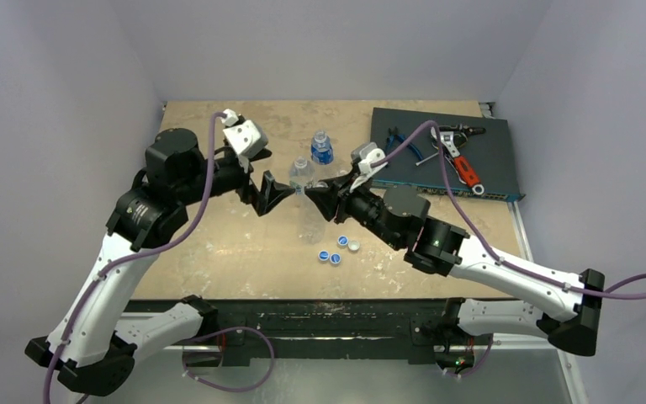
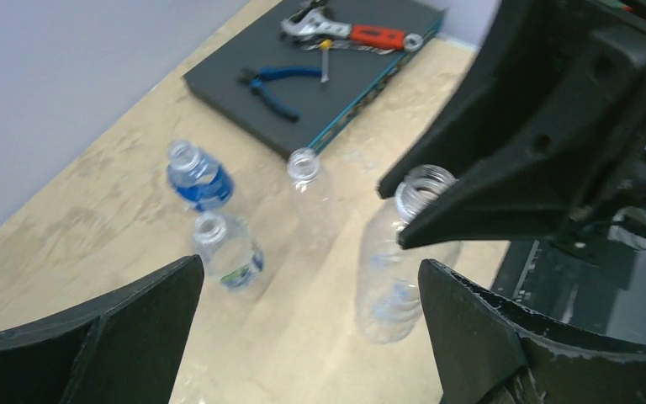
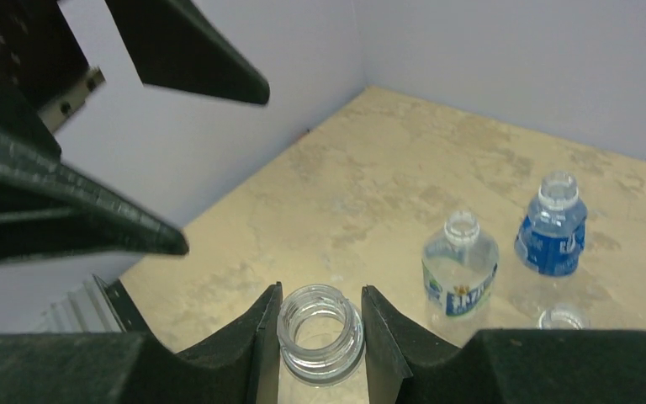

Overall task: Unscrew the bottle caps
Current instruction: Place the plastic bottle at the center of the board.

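My right gripper (image 3: 320,313) is shut on the threaded neck of a clear unlabelled bottle (image 3: 320,337) that hangs uncapped above the table (image 1: 219,244). That bottle (image 2: 404,269) shows below the right gripper's fingers (image 2: 488,181) in the left wrist view. My left gripper (image 2: 311,269) is open with nothing between its fingers, just left of that bottle (image 1: 311,220) and tip to tip with the right gripper (image 1: 315,195). Several loose bottle caps (image 1: 336,249), blue and white, lie on the table in front of it. Every bottle in view has an open mouth.
Two labelled bottles (image 3: 461,268) (image 3: 553,227) and another clear one (image 2: 304,172) stand behind the held bottle. A dark mat (image 1: 496,160) with pliers (image 2: 277,84) and a wrench (image 2: 345,32) lies at the back right. Walls close in the table.
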`<action>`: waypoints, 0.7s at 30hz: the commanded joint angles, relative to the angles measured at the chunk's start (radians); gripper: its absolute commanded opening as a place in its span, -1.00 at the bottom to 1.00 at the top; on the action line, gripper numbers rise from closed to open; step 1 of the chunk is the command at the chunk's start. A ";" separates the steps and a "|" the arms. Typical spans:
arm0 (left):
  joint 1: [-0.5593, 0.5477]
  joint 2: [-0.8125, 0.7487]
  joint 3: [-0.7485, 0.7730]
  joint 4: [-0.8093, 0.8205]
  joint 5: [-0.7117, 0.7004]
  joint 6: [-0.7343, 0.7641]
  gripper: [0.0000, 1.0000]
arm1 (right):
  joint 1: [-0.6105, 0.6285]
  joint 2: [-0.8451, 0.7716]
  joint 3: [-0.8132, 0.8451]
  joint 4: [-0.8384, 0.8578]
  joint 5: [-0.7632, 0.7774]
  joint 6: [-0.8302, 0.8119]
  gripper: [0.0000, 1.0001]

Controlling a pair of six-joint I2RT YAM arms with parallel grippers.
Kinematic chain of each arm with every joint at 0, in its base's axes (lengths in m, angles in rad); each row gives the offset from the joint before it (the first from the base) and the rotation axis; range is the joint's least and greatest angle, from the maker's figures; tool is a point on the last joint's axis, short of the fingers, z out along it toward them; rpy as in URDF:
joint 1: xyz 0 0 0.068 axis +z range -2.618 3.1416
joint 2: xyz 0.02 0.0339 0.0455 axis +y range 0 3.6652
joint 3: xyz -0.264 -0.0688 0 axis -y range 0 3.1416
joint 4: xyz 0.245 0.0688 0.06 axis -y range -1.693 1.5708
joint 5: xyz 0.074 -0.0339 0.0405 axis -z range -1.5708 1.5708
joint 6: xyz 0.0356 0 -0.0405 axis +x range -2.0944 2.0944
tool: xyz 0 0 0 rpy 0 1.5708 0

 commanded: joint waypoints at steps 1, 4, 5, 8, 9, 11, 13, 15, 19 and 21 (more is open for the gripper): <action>0.011 0.035 0.018 -0.068 -0.255 0.049 1.00 | 0.001 0.030 -0.072 0.098 0.079 -0.029 -1.00; 0.036 0.062 -0.022 -0.019 -0.338 0.057 1.00 | 0.001 0.096 -0.118 0.195 0.124 -0.037 -1.00; 0.049 0.069 -0.041 0.010 -0.356 0.058 1.00 | 0.001 0.118 -0.121 0.222 0.134 -0.045 -1.00; 0.087 0.098 -0.085 0.085 -0.406 0.055 1.00 | 0.001 0.197 -0.118 0.293 0.163 -0.064 -1.00; 0.095 0.109 -0.090 0.097 -0.420 0.056 1.00 | 0.001 0.219 -0.121 0.320 0.166 -0.071 -1.00; 0.107 0.127 -0.100 0.124 -0.454 0.057 1.00 | 0.001 0.258 -0.133 0.378 0.194 -0.077 -1.00; 0.113 0.152 -0.106 0.146 -0.514 0.061 1.00 | 0.001 0.288 -0.152 0.434 0.222 -0.073 -1.00; 0.114 0.189 -0.092 0.143 -0.598 0.066 1.00 | 0.001 0.311 -0.176 0.486 0.246 -0.060 -1.00; 0.130 0.210 -0.091 0.168 -0.633 0.069 1.00 | 0.001 0.364 -0.203 0.530 0.314 -0.050 -1.00; 0.137 0.207 -0.104 0.182 -0.626 0.067 1.00 | 0.001 0.379 -0.218 0.544 0.328 -0.042 -1.00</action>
